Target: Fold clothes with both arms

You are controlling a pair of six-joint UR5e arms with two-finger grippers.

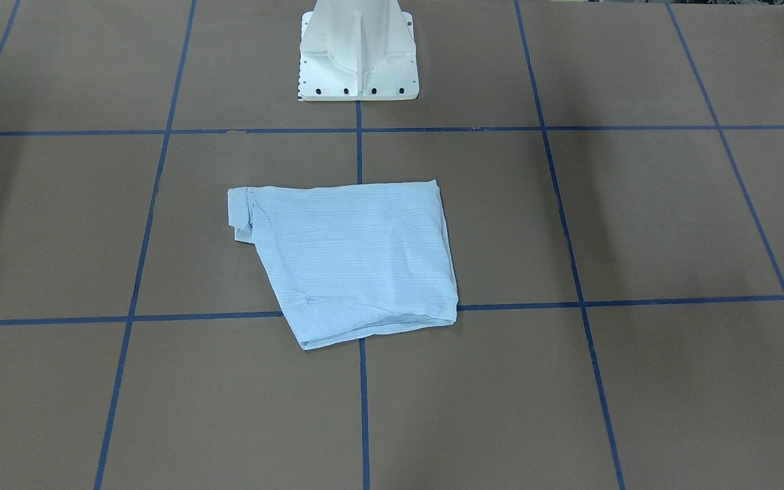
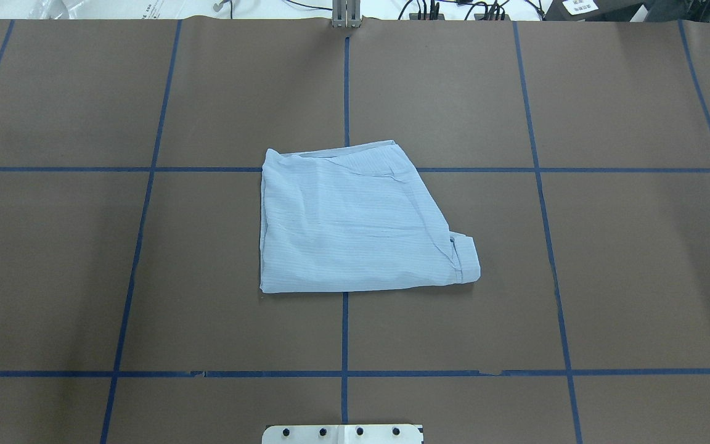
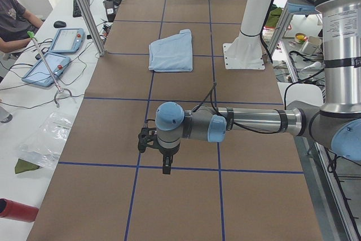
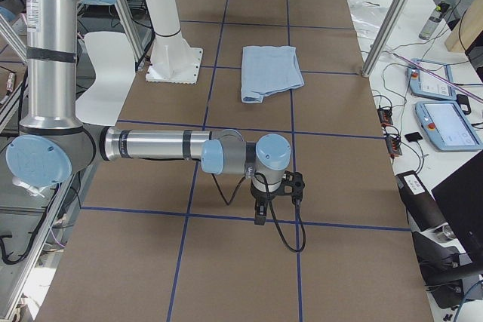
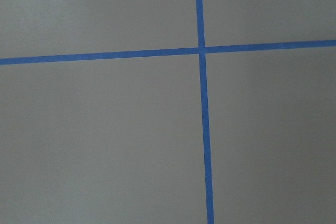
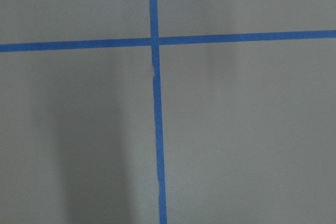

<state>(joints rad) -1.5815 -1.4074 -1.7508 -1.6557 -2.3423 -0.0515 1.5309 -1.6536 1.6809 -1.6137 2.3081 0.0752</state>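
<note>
Tools come first: the left tool (image 3: 165,165) hangs low over the left end of the desk (image 2: 607,277), and the right tool (image 4: 260,213) hangs the same way over the right end. Each shows only in a side view, so I cannot tell if its fingers are spread or closed. Each wrist camera sees only bare desk and a cross of blue tape (image 5: 202,129).

Both tools are well apart from the shirt (image 2: 355,228). It lies folded in a flat packet at the middle of the desk, in front of the white pedestal (image 1: 358,54). A rolled cuff (image 2: 466,262) sticks out at its near right corner.

I judge the cloth to be thin, light and limp, so its layers will slide on each other. The best hold is probably at two corners of one straight edge, with all layers pinched together.
</note>
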